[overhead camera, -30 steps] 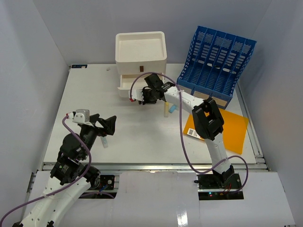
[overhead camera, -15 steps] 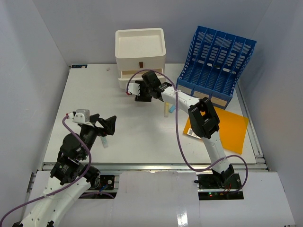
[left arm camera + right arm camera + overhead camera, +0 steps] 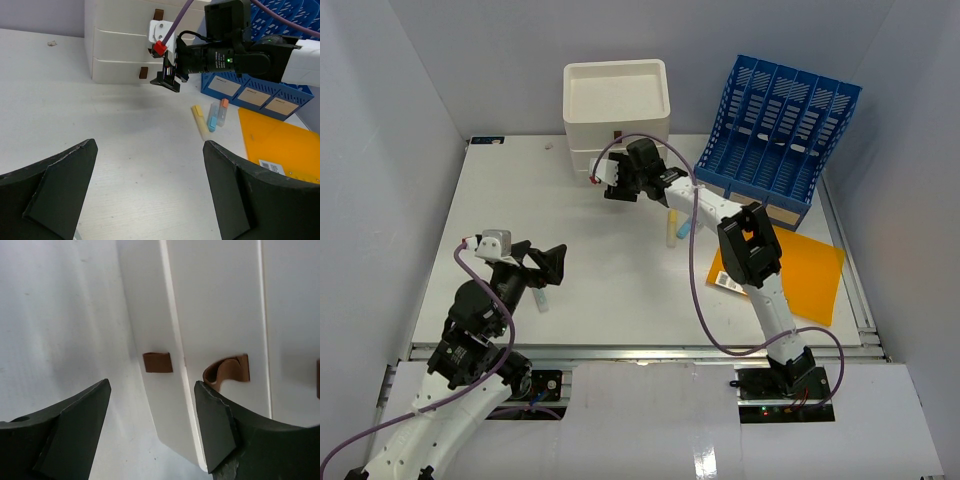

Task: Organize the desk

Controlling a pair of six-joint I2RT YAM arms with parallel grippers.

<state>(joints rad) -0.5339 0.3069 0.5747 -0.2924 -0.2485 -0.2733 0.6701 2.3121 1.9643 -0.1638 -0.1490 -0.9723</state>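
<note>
The white desk (image 3: 520, 200) holds a white three-drawer box (image 3: 617, 110) at the back. My right gripper (image 3: 611, 181) is open, right in front of the box's drawer fronts. In the right wrist view its jaws (image 3: 151, 385) stand apart around the edge of a drawer front, near a flat brown pull tab (image 3: 157, 362) and a curled one (image 3: 227, 372); they touch nothing. My left gripper (image 3: 546, 262) is open and empty over the near left of the desk, and the left wrist view (image 3: 150, 144) shows only bare desk between its jaws.
Yellow (image 3: 671, 230) and blue (image 3: 681, 228) highlighters lie mid-desk, with an orange-capped one (image 3: 222, 111) beside them. An orange folder (image 3: 810, 275) lies at the right. A blue file rack (image 3: 775, 125) stands back right. A small pale marker (image 3: 540, 298) lies by my left gripper.
</note>
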